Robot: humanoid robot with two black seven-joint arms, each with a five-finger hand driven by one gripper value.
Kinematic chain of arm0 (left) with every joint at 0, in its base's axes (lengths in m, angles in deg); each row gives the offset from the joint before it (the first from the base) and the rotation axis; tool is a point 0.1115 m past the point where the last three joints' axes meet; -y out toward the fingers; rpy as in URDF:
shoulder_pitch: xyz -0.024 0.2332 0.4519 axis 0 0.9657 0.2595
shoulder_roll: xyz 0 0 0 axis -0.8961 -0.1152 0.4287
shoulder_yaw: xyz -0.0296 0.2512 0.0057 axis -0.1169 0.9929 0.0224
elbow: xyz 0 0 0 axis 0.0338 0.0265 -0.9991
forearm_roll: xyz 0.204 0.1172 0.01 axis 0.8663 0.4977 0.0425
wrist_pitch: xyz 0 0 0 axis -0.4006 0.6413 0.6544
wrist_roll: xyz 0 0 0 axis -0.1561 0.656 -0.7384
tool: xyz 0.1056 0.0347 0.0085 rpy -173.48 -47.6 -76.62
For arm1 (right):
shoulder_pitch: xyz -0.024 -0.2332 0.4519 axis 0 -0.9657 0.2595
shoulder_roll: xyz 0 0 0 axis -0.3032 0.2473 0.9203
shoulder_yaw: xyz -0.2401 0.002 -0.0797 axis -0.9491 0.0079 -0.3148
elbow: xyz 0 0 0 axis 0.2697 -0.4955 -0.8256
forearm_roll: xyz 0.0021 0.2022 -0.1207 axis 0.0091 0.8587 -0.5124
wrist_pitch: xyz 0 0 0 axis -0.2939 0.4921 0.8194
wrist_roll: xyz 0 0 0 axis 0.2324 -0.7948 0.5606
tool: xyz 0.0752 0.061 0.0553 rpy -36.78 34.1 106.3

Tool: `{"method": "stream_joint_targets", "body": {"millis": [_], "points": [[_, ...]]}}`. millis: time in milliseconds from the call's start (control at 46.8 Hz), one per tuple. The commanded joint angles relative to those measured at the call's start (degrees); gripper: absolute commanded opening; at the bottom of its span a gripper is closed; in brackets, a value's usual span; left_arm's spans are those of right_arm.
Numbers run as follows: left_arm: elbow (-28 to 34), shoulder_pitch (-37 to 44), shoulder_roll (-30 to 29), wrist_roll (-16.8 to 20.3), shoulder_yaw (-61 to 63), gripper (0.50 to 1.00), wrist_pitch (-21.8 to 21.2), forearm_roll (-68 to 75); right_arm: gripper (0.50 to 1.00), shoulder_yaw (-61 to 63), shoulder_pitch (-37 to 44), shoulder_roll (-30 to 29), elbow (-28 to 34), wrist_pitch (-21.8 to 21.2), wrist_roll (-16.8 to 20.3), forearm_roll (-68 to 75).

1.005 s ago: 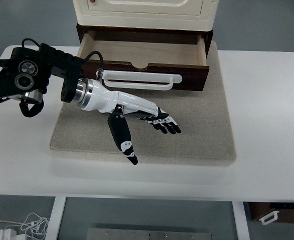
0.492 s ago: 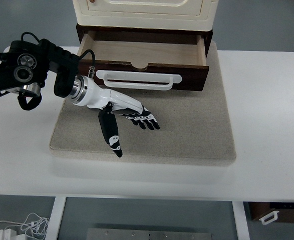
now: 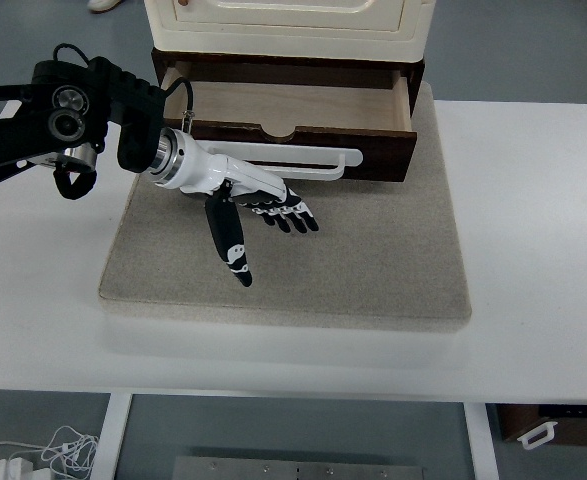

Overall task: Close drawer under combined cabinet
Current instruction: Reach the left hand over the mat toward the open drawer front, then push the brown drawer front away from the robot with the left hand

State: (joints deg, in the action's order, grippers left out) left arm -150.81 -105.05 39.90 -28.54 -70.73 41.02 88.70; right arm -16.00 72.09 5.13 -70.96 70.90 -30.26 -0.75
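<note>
Arm hardware, black and jointed, enters from the left edge and carries the left hand (image 3: 248, 205) over the grey mat (image 3: 393, 260). The hand's fingers (image 3: 293, 214) are spread flat and its thumb points down toward the near edge; it grips nothing. It sits just in front of the drawer (image 3: 303, 110), partly overlapping the left end of the white handle (image 3: 313, 155) in this view; actual contact cannot be judged. The drawer stands pulled out beneath the cream cabinet (image 3: 283, 20), its wooden interior bare. Mat and cabinet rest on the white table (image 3: 533, 250).
</note>
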Motion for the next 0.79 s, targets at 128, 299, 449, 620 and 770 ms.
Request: {"method": "stream_joint_targets", "body": {"millis": [128, 299, 449, 620, 770], "points": [[2.4, -0.1, 1.2, 0.0, -0.3, 1.0, -0.2, 0.4, 0.952, 0.0, 0.0, 0.0, 0.0, 0.0, 0.0, 0.0], [4.0, -0.4, 1.5, 0.0, -0.4, 1.0, -0.2, 0.4, 0.952, 0.0, 0.0, 0.0, 0.1, 0.0, 0.0, 0.0], [5.3, -1.0, 1.5, 0.0, -0.4, 1.0, -0.2, 0.4, 0.952, 0.0, 0.0, 0.0, 0.0, 0.0, 0.0, 0.0], [6.9, -1.6, 2.3, 0.0, -0.5, 1.0, -0.2, 0.4, 0.952, 0.0, 0.0, 0.0, 0.0, 0.0, 0.0, 0.0], [9.1, -1.6, 2.7, 0.1, -0.5, 1.0, -0.2, 0.4, 0.952, 0.0, 0.0, 0.0, 0.0, 0.0, 0.0, 0.0]]}}
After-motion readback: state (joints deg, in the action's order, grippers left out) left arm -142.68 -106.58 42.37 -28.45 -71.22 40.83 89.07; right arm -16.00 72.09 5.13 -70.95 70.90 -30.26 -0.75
